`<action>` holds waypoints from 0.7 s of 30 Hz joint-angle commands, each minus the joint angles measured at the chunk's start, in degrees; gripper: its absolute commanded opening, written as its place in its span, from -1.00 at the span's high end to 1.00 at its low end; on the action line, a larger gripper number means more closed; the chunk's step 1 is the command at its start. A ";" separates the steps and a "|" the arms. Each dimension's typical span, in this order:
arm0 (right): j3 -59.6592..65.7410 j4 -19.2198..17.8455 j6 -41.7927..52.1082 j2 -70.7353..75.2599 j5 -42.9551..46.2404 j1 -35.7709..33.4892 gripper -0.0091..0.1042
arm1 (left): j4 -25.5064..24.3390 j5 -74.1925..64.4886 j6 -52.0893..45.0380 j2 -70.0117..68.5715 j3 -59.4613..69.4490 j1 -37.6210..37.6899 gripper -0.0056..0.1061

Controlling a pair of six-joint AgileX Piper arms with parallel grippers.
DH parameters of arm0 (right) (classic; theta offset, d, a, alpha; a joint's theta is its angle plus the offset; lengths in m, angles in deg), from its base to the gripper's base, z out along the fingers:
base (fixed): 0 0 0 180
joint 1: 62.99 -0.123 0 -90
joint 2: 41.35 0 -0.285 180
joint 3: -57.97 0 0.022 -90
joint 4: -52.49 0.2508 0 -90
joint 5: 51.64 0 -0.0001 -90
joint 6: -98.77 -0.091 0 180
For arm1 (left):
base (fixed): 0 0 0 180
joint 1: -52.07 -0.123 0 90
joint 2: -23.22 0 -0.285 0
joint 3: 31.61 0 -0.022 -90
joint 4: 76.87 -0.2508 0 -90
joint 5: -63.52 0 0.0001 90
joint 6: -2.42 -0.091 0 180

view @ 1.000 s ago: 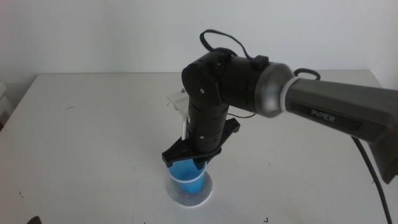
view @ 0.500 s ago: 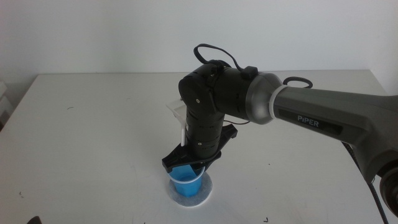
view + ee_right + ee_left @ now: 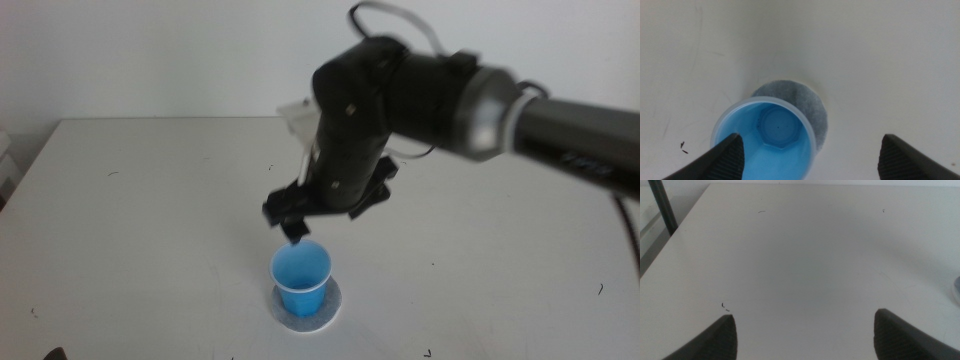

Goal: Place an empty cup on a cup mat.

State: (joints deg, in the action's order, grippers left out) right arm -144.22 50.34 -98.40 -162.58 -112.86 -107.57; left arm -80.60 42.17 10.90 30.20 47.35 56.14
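Standing on the cup mat (image 3: 307, 308), the cup (image 3: 301, 278) sits clear below the right gripper (image 3: 300, 225), jaws open.

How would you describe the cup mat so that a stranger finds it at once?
Look at the near edge of the white table, below the right gripper. The blue cup stands there on the cup mat, a flat grey speckled disc, the only round flat thing.

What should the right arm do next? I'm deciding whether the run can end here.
Probably lift the right claw clear and pull the arm back. The cup stands upright on the cup mat, and the claw hangs open above the rim, apart from it, so nothing looks left to place. The left claw waits open over bare table.
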 commanded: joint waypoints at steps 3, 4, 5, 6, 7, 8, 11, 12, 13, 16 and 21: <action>-1.65 -3.66 -0.45 10.46 0.46 3.45 -0.57 | -0.02 3.84 0.62 -0.17 -0.34 -0.06 -0.98; -1.65 -4.24 -0.59 12.12 0.10 4.39 -0.57 | -0.02 3.84 0.62 -0.17 -0.34 -0.06 -0.98; -1.65 -4.68 -0.73 13.80 -0.38 5.16 -0.57 | -0.02 3.84 0.62 -0.17 -0.34 -0.06 -0.98; -1.65 -5.24 -0.83 15.42 -1.12 6.20 -0.57 | -0.02 3.84 0.62 -0.17 -0.34 -0.06 -0.98; -1.65 -5.52 -0.89 17.00 -2.15 7.34 -0.57 | -0.02 3.84 0.62 -0.17 -0.34 -0.06 -0.98; -1.65 -5.78 -0.89 18.26 -3.00 8.46 -0.57 | -0.02 3.84 0.62 -0.17 -0.34 -0.06 -0.98; -1.65 -6.18 -0.46 22.35 -5.65 11.68 -0.57 | -0.02 3.84 0.62 -0.17 -0.34 -0.06 -0.98; -1.65 -6.18 -0.34 23.80 -5.94 12.90 -0.57 | -0.02 3.84 0.62 -0.17 -0.34 -0.06 -0.98; -1.65 -6.18 -0.18 25.24 -6.12 14.16 -0.57 | -0.02 3.84 0.62 -0.17 -0.34 -0.06 -0.98; -1.53 -6.12 0.15 29.59 -6.74 17.61 -0.57 | -0.02 3.84 0.62 -0.17 -0.34 -0.06 -0.98; 3.30 -6.05 0.76 37.90 -4.59 24.51 -0.57 | -0.02 3.84 0.62 -0.17 -0.34 -0.06 -0.98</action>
State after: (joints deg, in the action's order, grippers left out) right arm -141.13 45.41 -98.46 -129.07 -120.66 -85.57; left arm -80.60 42.17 10.90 30.20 47.35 56.14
